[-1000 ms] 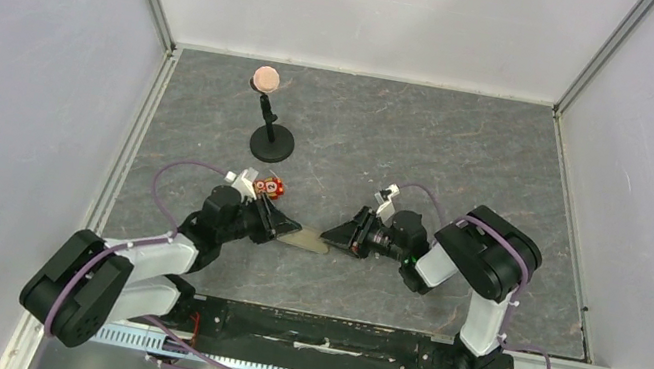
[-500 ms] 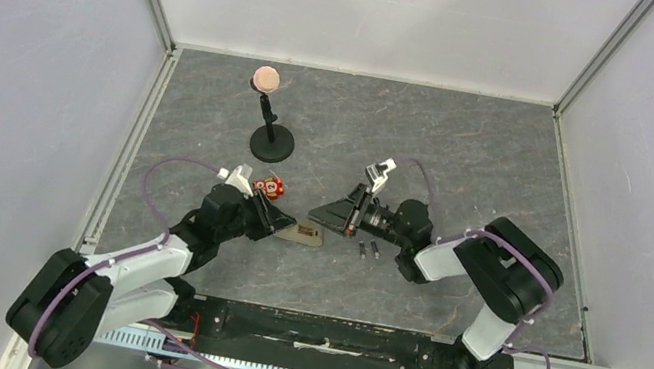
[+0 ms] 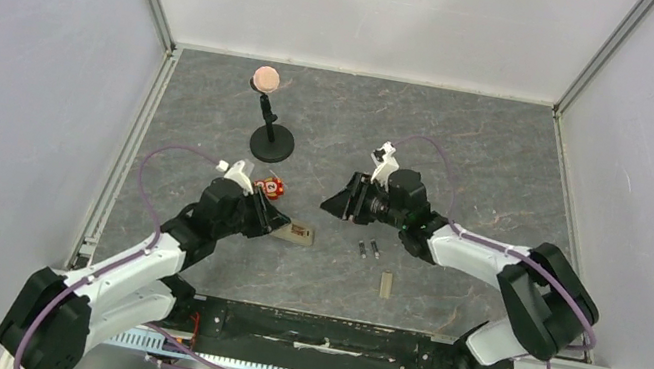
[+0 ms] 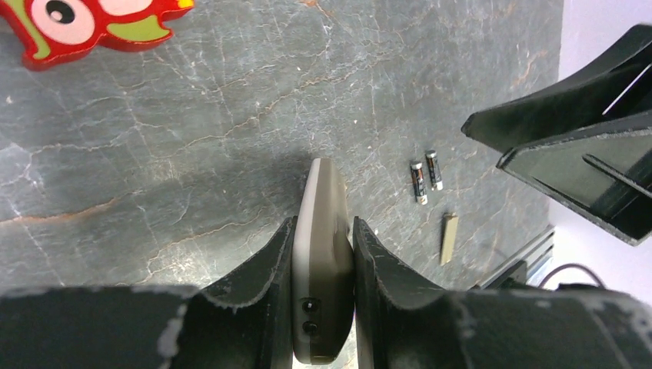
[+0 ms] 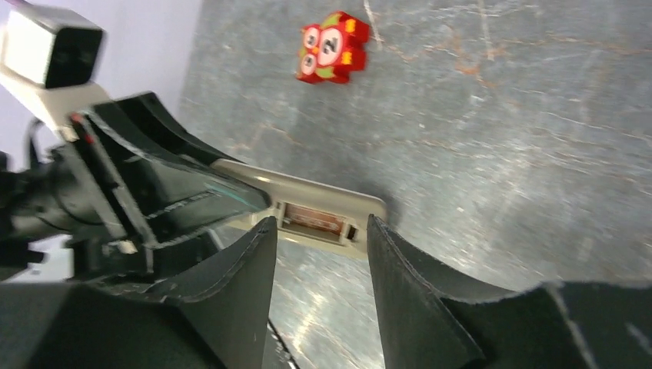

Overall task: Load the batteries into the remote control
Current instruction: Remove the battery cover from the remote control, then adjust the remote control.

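- Remote (image 4: 323, 254) is gripped in the jaws of the left gripper (image 4: 324, 224). The jaws press on its two broad faces, so that wrist's camera sees it edge-on.
- Its free end sticks out past the fingertips toward the middle of the table (image 3: 470, 159). A shadow lies beneath it, and I cannot tell whether that end touches the surface or hangs just above.
- From the right wrist, the remote's tan back faces the camera. The battery bay (image 5: 311, 217) near its free end is uncovered and shows a coppery inside.
- The right gripper (image 5: 319, 228) has its jaws parted with nothing between them. It hovers opposite the remote, pointing at it, and stays apart from both the remote and the left gripper.
- The batteries (image 3: 368, 250) lie side by side and parallel on the table. They are just to the right of the remote's free end and on the near side of the right gripper, and neither gripper touches them.
- The cover (image 3: 385, 284), a small flat beige strip, lies alone near the batteries, a little closer to the arm bases.
- A red toy (image 3: 270, 187) with white circles lies flat just behind the left gripper.
- A black stand (image 3: 271, 142) with a round base and a pinkish ball on top is at the back left, well apart from both grippers.
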